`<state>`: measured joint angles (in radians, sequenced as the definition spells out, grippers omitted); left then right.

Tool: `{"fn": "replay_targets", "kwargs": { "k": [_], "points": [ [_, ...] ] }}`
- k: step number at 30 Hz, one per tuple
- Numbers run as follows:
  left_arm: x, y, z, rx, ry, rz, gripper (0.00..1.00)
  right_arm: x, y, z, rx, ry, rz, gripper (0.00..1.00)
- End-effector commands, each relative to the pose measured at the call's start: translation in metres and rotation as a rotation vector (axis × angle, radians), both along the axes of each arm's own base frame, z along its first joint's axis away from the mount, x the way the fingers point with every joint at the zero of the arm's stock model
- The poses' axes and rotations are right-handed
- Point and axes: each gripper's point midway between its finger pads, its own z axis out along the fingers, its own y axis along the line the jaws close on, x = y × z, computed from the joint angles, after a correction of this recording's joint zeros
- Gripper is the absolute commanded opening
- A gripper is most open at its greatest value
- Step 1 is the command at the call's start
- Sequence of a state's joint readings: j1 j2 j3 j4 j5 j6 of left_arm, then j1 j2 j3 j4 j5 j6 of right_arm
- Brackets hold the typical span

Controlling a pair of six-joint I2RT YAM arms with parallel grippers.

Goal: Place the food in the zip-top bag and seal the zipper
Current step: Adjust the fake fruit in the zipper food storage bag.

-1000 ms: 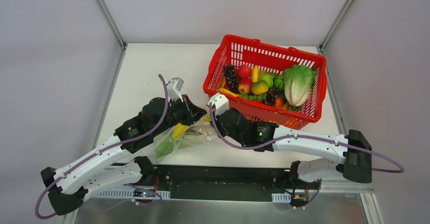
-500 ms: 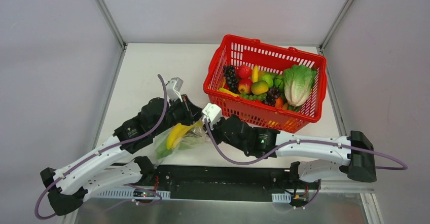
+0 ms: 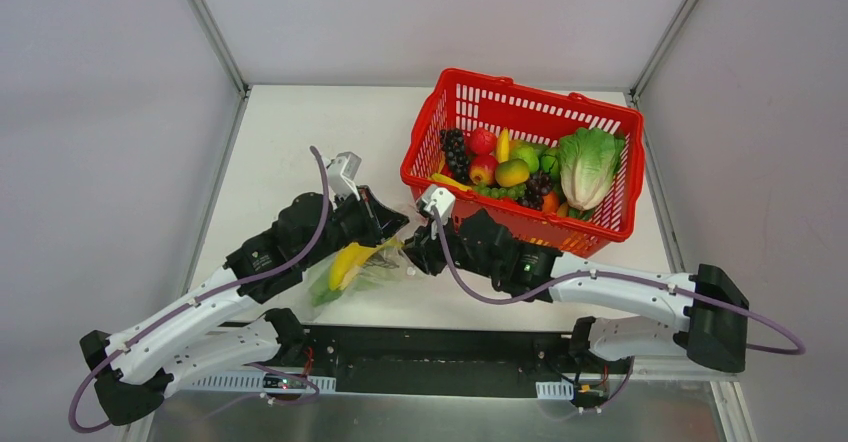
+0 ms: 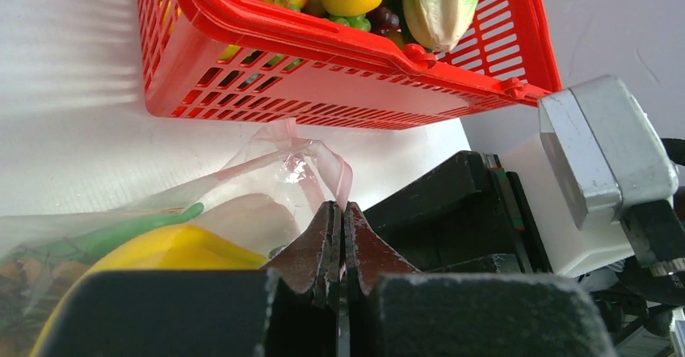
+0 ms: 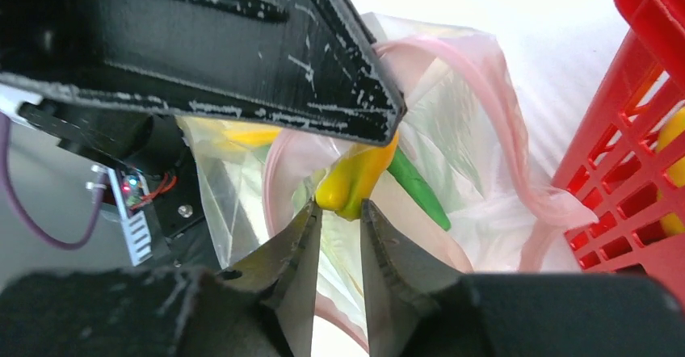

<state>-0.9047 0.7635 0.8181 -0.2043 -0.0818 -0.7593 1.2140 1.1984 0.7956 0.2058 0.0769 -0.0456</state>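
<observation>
Top external view: the zip-top bag is seen held up over the white table between the two arms, just in front of the red basket; inside the bag a yellow banana bunch is laid over a long green vegetable; the basket is filled with dark grapes, a red apple, a yellow-orange fruit, a lettuce head and other pieces that cannot be told apart. The bag's mouth is turned toward the basket; the zipper is left unpressed, its pink strip looped apart; the bag's edge is clenched in the left gripper, whose jaws are pressed flat together on the film. The right gripper is held at the bag's mouth, released, its jaws parted by a narrow gap; the banana's stalk end is found just at the fingertips, and whether it is touched cannot be told. Against the frame of a second ago, more of the banana is shown inside the bag; the right jaws, then nearly closed, have been eased apart; the left arm, bag and basket have been kept where they were.
</observation>
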Motion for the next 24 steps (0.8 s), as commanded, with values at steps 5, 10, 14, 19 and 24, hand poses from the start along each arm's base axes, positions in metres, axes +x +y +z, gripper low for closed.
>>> {"fn": "replay_targets", "kwargs": {
  "k": [5,10,14,19,24],
  "points": [
    [-0.007,-0.011,0.029,-0.135,-0.048,-0.047,0.0,-0.012,0.036,0.032,0.192,0.127,0.108,0.27],
    [-0.007,-0.007,0.03,-0.142,-0.055,-0.034,0.0,-0.012,0.047,0.024,0.211,0.207,0.135,0.27],
    [-0.007,-0.007,0.03,-0.146,-0.056,-0.035,0.0,-0.005,0.051,0.026,0.244,0.249,0.133,0.32],
    [-0.007,-0.008,0.03,-0.144,-0.058,-0.039,0.0,-0.004,0.057,0.025,0.268,0.307,0.168,0.33],
    [-0.006,-0.006,0.029,-0.14,-0.059,-0.029,0.0,-0.004,0.059,0.015,0.252,0.368,0.181,0.32]
  ]
}}
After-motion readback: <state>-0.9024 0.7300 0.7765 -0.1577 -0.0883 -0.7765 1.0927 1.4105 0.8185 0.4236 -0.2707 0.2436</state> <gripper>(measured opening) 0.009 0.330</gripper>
